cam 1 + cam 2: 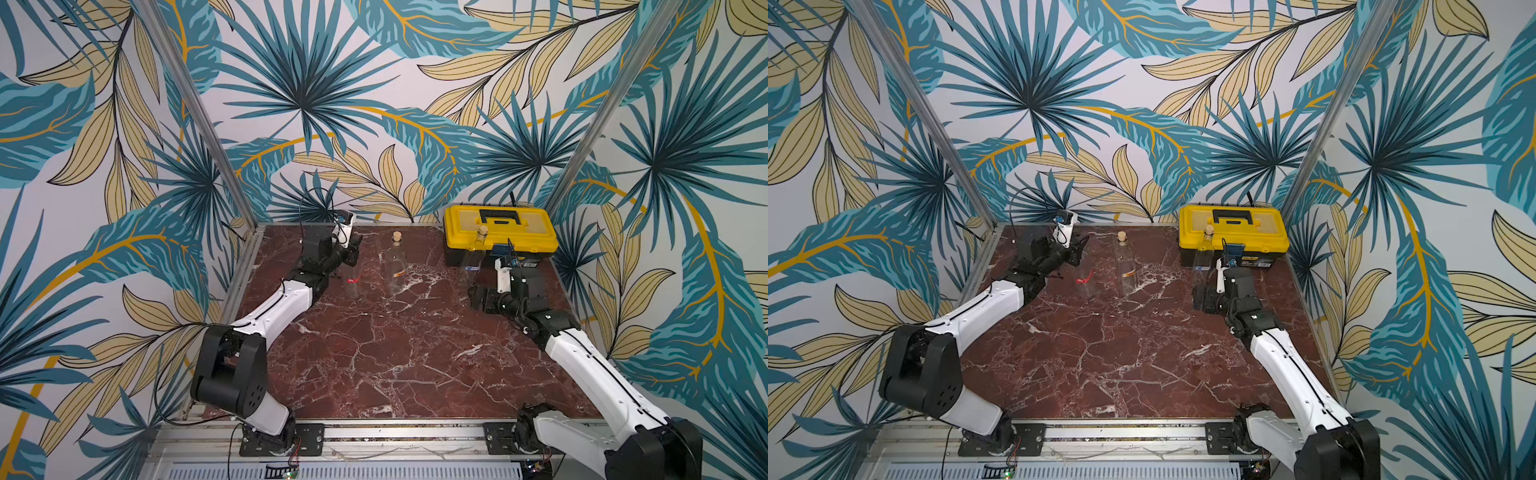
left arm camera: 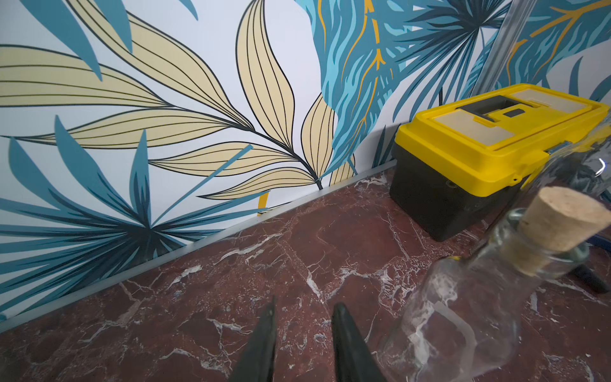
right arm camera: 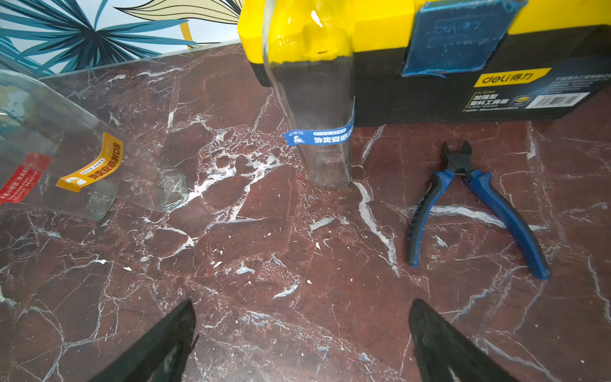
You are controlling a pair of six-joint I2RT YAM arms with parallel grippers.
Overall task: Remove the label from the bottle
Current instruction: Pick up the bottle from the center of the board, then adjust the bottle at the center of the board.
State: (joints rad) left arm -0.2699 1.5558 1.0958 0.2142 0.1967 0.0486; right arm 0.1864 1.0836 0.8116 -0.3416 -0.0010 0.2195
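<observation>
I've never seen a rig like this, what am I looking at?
The robot's left arm and right arm work at a marble table. Both top views look down on everything; each wrist view comes from a camera on one arm. On the table stand a red-labelled bottle, an orange-labelled bottle and a blue-labelled bottle, with a yellow toolbox and blue pliers. The right gripper is open and empty. The left gripper is shut near the red-labelled bottle's top; whether it grips it, I cannot tell.

Robot lab cell, aluminium frame point(image 1: 198, 112), leaf-print panel walls point(image 1: 374, 62), marble tabletop point(image 1: 395, 353)
</observation>
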